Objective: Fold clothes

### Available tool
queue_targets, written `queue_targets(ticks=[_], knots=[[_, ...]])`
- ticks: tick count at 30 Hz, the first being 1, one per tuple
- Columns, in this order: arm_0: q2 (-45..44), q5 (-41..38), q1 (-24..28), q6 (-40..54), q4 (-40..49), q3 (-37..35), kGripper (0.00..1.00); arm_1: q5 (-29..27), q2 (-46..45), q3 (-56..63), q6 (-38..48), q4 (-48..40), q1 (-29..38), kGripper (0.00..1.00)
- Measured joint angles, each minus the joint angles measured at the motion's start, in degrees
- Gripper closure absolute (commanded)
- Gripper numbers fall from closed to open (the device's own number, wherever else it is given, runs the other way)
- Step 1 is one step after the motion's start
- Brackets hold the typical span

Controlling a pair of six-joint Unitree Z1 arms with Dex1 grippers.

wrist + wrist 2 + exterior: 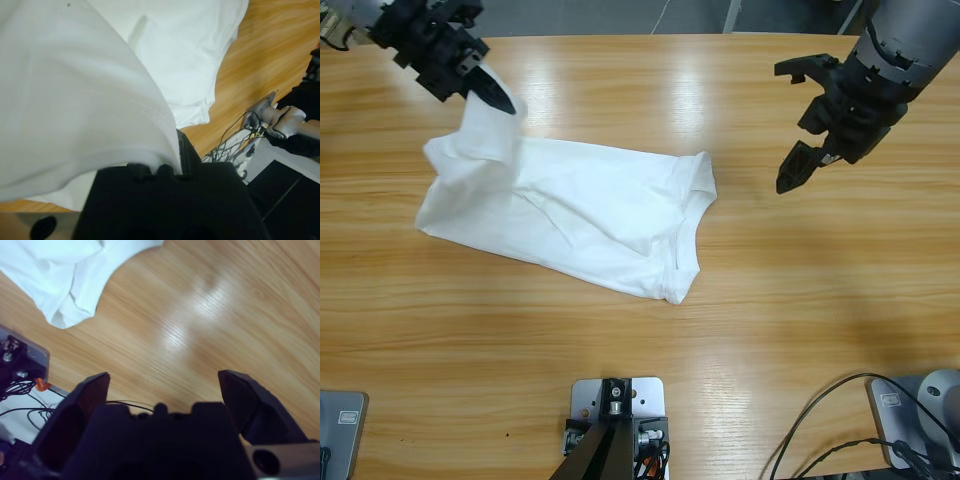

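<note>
White T-shirt (590, 215) is lying on the worktop (740, 320), one corner pinched by the left fingers (500, 100), while the right fingers (805, 120) are hanging wide apart, holding nothing.

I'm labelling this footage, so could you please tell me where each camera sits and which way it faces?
High view: fixed above the table, looking down on the T-shirt; both arms show, left end effector lifting a corner, right end effector open.
Left wrist view: on the left arm, looking along its end effector at the gripped cloth.
Right wrist view: looks down past open jaws at bare wood.
All three share the T-shirt.
</note>
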Motion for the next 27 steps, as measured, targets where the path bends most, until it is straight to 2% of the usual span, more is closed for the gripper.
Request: queue_targets(ticks=[10, 17, 27], knots=[[5.64, -1.12, -7.5, -1.15, 0.87, -3.74, 1.0, 0.0, -0.72, 2.7, 0.0, -1.19, -1.4, 0.119], [9.23, -1.47, -12.59, -3.41, 1.89, -10.55, 1.0, 0.0, -3.01, 3.98, -0.04, -1.36, -2.06, 0.119], [14.18, -2.11, -16.73, -3.99, 3.41, -14.97, 1.0, 0.0, -3.04, 4.98, -0.12, -1.75, -2.37, 0.116]])
